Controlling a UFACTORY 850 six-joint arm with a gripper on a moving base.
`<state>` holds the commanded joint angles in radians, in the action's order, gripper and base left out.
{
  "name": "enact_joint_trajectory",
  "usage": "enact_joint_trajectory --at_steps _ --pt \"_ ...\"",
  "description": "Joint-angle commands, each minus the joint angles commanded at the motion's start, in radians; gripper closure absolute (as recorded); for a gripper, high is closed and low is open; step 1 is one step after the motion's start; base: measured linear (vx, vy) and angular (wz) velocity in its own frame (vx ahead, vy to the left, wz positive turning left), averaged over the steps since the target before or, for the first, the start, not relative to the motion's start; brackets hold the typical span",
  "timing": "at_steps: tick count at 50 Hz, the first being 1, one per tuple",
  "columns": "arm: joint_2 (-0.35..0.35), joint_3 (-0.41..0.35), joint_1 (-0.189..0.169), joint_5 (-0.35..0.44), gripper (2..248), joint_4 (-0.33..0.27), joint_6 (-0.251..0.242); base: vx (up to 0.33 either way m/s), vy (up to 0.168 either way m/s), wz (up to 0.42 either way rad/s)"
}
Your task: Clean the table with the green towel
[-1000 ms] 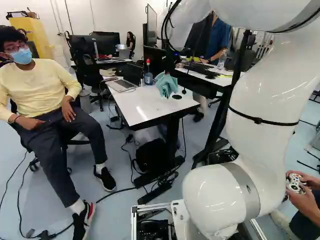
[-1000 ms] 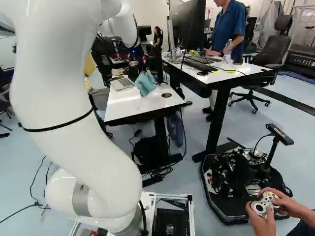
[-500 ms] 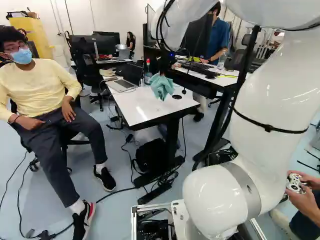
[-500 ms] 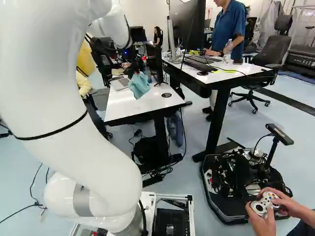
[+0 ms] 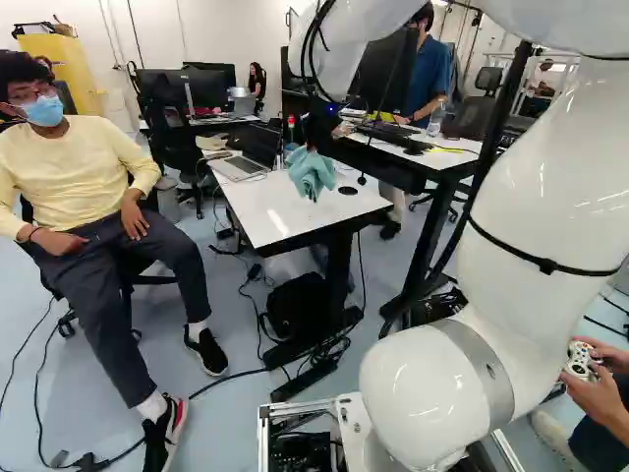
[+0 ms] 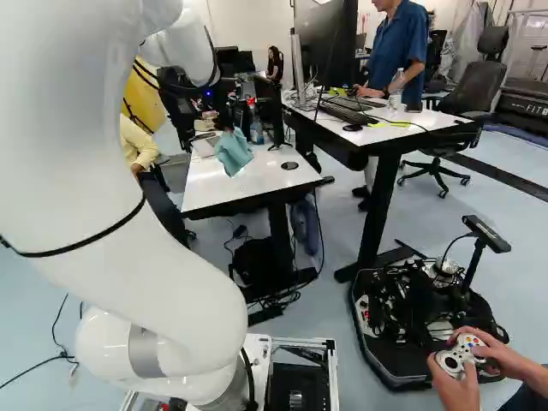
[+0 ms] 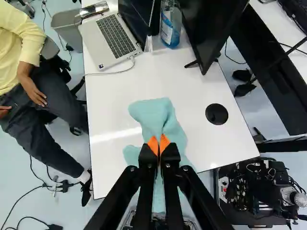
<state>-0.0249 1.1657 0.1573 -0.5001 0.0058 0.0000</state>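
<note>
At the end of my arm, the dark gripper (image 5: pixel 318 126) is above the white table (image 5: pixel 265 216) in the left base view. From it hangs the green towel (image 5: pixel 313 173), bunched at the top with loose folds below. The wrist view has my gripper (image 7: pixel 159 144) shut on the towel (image 7: pixel 156 113), its orange pads pinching the cloth from two sides. Folds spread ahead of and beside the fingers, over the white tabletop (image 7: pixel 112 115). Whether the lowest folds touch the table, I cannot tell.
At the table's far end stand a laptop (image 7: pixel 114 40), a blue-labelled bottle (image 7: pixel 171 24) and a dark monitor (image 7: pixel 211 28). A round black disc (image 7: pixel 217 114) is on the tabletop. A seated person is beside the table. Another desk (image 6: pixel 402 128) stands to its right.
My arm has swung left, carrying the gripped towel left across the tabletop and slightly nearer in both base views. The base and the table have not moved.
</note>
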Motion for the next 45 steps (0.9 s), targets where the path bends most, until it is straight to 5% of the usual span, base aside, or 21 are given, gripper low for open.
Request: enact_joint_trajectory --at_steps 45 --pt "-0.037 -0.017 0.008 0.015 224 0.000 0.000 0.000 0.000 0.000"
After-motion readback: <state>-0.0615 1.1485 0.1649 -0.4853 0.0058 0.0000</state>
